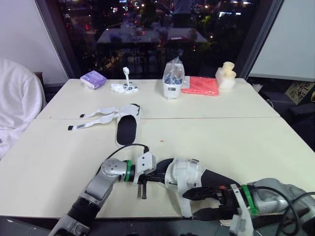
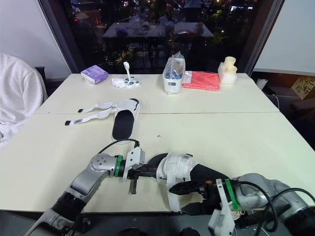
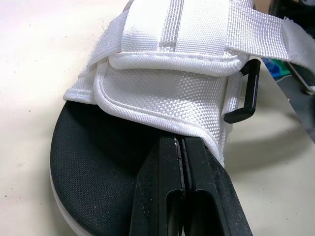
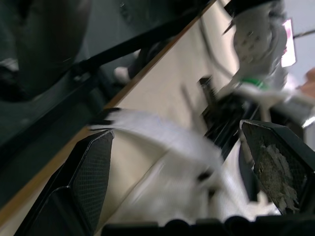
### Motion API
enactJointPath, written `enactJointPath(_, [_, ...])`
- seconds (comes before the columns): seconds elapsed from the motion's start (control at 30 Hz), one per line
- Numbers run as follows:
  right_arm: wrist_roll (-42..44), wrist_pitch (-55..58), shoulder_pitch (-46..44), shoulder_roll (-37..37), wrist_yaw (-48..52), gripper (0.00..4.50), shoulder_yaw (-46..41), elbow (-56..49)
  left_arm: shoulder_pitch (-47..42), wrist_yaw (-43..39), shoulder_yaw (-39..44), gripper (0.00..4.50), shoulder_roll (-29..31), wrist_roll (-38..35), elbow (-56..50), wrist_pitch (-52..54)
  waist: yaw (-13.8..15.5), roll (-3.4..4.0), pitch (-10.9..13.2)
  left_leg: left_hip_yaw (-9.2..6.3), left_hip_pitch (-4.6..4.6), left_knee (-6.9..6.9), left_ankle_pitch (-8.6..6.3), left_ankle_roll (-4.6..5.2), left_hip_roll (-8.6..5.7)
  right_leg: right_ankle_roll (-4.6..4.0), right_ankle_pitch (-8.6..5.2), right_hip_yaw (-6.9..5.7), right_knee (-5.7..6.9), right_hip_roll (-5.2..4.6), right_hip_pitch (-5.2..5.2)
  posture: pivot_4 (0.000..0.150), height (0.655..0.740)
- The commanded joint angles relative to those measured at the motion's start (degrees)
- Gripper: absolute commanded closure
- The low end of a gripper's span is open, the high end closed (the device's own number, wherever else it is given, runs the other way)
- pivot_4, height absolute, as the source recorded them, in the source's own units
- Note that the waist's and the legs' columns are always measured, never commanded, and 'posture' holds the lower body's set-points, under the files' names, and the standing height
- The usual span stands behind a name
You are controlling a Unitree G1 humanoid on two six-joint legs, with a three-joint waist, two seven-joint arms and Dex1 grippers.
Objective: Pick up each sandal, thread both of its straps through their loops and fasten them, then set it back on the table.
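R gripper (image 1: 202,202) by table (image 1: 275,147) front edge, I hold it wide astride near sandal (image 1: 184,173) strap (image 1: 185,206) | my L gripper (image 1: 154,178) pinched together, tips at its white upper | mid-table open | far bag (image 1: 173,78): blue bits

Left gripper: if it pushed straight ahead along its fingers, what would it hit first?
The near sandal's white upper; the left gripper, fingers shut, sits right at its edge, over the black insole.

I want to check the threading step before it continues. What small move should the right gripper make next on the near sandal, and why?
Probably close the right gripper on the loose white fabric strap. Its fingers are open with the strap lying between them, while the shut left gripper meets the white-and-black sandal, whose black plastic loop looks unthreaded.
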Motion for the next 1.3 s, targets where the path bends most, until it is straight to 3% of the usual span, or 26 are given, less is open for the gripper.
enactJointPath(0.03, [4.27, 2.04, 2.07, -2.55, -1.01, 0.04, -4.28, 0.86, 1.05, 0.33, -1.77, 4.5, -0.35, 1.37, 1.22, -0.25, 0.03, 0.0, 0.0, 0.0, 0.01, 0.0, 0.0, 0.0, 0.0, 0.0, 0.0, 0.0, -0.01, 0.0, 0.02, 0.15, 0.74])
enactJointPath(0.23, [8.58, 12.77, 7.63, -3.85, 0.96, 0.04, -6.83, -0.45, 1.17, 0.74, -1.77, 4.5, -0.81, 1.2, 1.44, -0.58, 0.04, 0.0, 0.0, -0.02, 0.11, 0.0, 0.0, 0.0, -0.01, -0.01, 0.0, 0.0, -0.06, -0.05, 0.16, 0.15, 0.74])
enactJointPath(0.77, [6.37, 26.7, 1.6, 2.78, 2.96, 0.04, -6.72, 3.47, 1.14, 2.49, -1.09, 4.5, -1.49, 1.43, 1.38, -0.93, -0.01, -0.03, 0.02, -0.02, 0.64, 0.0, -0.02, 0.0, -0.01, -0.02, -0.01, 0.01, -0.09, -0.09, 0.64, 0.15, 0.74])
enactJointPath(0.9, [11.19, 29.42, 2.64, 1.3, 7.64, 0.04, -6.8, 2.49, 1.22, 2.38, -1.53, 4.5, -0.92, 2.5, 1.82, -2.27, 0.02, -0.02, 0.02, -0.02, 0.64, 0.0, -0.02, 0.0, -0.01, -0.02, -0.01, 0.0, -0.09, -0.09, 0.63, 0.15, 0.74])
enactJointPath(1.0, [25.63, 48.39, 4.16, -2.06, 16.44, 0.04, -9.4, -5.77, 1.14, 3.09, -1.61, 4.5, -0.82, 3.42, 2.63, -3.52, 0.03, -0.01, 0.03, -0.03, 0.63, -0.03, -0.02, 0.0, -0.01, -0.02, -0.01, 0.01, -0.1, -0.11, 0.63, 0.15, 0.74])
enactJointPath(1.13, [51.67, 79.89, 2.64, -12.01, 25.3, 0.04, -14.26, -20.04, 1.2, 3.54, -1.43, 4.5, -0.85, 3.37, 2.81, -3.6, 0.04, 0.27, 0.07, -0.03, 0.64, -0.04, -0.02, 0.0, 0.01, -0.03, 0.0, 0.03, -0.1, -0.22, 0.62, 0.15, 0.74])
enactJointPath(1.3, [71.49, 104.01, 0.61, -16.85, 28.35, 0.04, -16.83, -24.17, 1.36, 4.66, -1.49, 4.5, -1.13, 3.59, 2.63, -3.36, 0.27, 0.07, 0.07, -0.24, 0.65, -0.18, -0.05, -0.04, 0.1, -0.05, -0.02, -0.05, -0.25, -0.34, 0.58, 0.15, 0.74])
